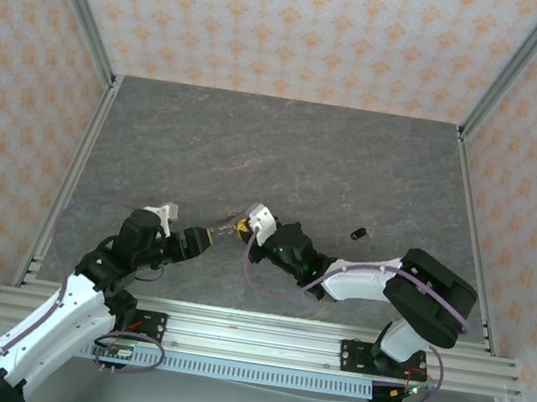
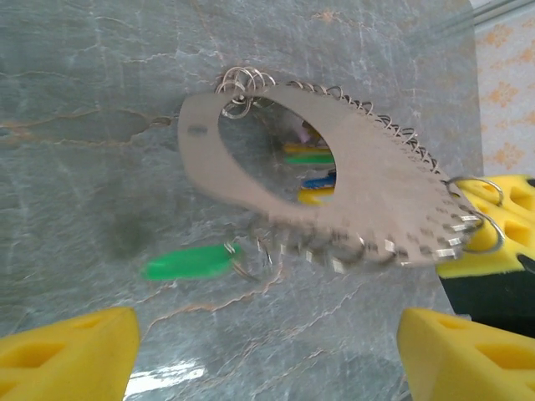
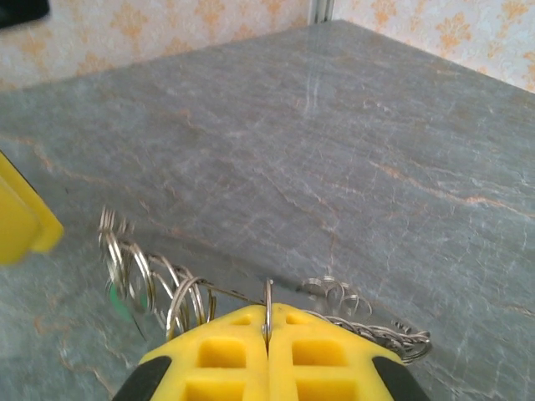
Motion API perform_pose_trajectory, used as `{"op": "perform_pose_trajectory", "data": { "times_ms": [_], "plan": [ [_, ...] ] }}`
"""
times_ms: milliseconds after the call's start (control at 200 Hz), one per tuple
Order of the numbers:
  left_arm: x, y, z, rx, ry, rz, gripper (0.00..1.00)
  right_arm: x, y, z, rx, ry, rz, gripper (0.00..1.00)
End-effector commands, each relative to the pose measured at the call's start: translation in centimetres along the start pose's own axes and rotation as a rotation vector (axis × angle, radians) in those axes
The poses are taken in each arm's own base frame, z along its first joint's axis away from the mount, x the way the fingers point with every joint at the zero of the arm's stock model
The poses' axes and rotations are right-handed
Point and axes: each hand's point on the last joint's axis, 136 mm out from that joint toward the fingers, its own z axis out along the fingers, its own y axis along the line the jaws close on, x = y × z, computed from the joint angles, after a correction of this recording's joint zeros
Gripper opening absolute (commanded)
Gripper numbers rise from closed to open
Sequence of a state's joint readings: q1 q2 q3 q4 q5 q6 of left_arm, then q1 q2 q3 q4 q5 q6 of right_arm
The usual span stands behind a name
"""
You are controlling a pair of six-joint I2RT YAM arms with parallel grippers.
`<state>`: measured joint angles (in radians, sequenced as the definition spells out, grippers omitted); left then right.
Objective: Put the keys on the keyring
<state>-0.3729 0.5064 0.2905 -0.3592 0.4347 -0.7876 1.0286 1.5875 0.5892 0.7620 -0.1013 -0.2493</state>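
Note:
The keyring (image 2: 251,180) is a flat grey-brown loop with thin metal links along its rim, held tilted above the table. My right gripper (image 3: 267,334) is shut on one of its links (image 3: 268,302); its yellow fingers (image 2: 493,230) show at the ring's right end. A green key (image 2: 191,261) hangs from a link under the ring. Green, blue and yellow key heads (image 2: 313,167) show through the open centre. My left gripper (image 2: 267,359) is open and empty just below the ring. In the top view the two grippers (image 1: 210,239) (image 1: 247,228) meet at the keyring (image 1: 231,224).
A small dark key (image 1: 358,234) lies alone on the grey stone table (image 1: 286,153), to the right of the grippers. Patterned walls and metal posts close the table in on three sides. The left gripper's yellow finger (image 3: 21,221) shows at the left of the right wrist view.

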Motion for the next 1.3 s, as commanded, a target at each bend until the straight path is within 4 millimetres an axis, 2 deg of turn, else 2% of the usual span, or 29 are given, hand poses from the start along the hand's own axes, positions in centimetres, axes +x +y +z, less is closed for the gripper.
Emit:
{"op": "perform_pose_trajectory", "data": {
  "times_ms": [0,75,135,235,360,435,485,591,716,801,896,1076,1291],
  "plan": [
    [0.4,1.4,-0.9,-0.067,-0.009,0.064,0.80,-2.1,-0.5,-0.7,0.014,-0.016,-0.090,0.00],
    [-0.1,0.9,-1.6,-0.051,-0.039,0.100,0.79,-3.0,0.5,-1.5,-0.036,-0.018,-0.217,0.00],
    [-0.5,0.2,-1.8,-0.018,-0.067,0.106,0.77,-3.6,0.6,-1.8,0.010,-0.025,-0.334,0.00],
    [-1.5,-0.6,-2.5,0.004,-0.117,0.114,0.75,-3.2,0.4,-1.7,0.090,0.020,-0.512,0.00],
    [-2.5,-1.3,-3.0,0.014,-0.163,0.153,0.73,0.8,2.7,-1.3,-0.028,0.130,-0.682,0.00],
    [-2.8,-1.6,-3.1,0.007,-0.163,0.174,0.72,3.5,4.5,-1.4,-0.108,0.174,-0.719,0.00],
    [-2.8,-1.7,-2.9,0.004,-0.149,0.183,0.70,4.6,5.6,-1.8,-0.140,0.184,-0.724,0.00],
    [-2.6,-1.9,-2.2,0.000,-0.109,0.185,0.63,5.6,6.8,-2.8,-0.192,0.184,-0.634,0.00],
    [-2.6,-2.4,-1.2,0.016,-0.080,0.189,0.54,5.7,5.3,-3.7,-0.121,0.156,-0.494,0.00],
    [-2.8,-3.0,-0.8,0.034,-0.069,0.191,0.50,5.5,4.1,-4.2,-0.110,0.118,-0.336,0.00],
    [-2.9,-3.7,-0.5,0.064,-0.059,0.199,0.47,4.7,3.2,-4.6,-0.126,0.052,-0.177,0.00],
    [-2.5,-5.2,0.3,0.125,-0.022,0.209,0.44,2.8,1.7,-5.3,-0.162,-0.076,0.003,0.00],
    [-0.9,-7.1,2.2,0.099,0.075,0.303,0.39,0.6,1.4,-6.0,-0.234,-0.187,0.046,0.00]
  ]
}}
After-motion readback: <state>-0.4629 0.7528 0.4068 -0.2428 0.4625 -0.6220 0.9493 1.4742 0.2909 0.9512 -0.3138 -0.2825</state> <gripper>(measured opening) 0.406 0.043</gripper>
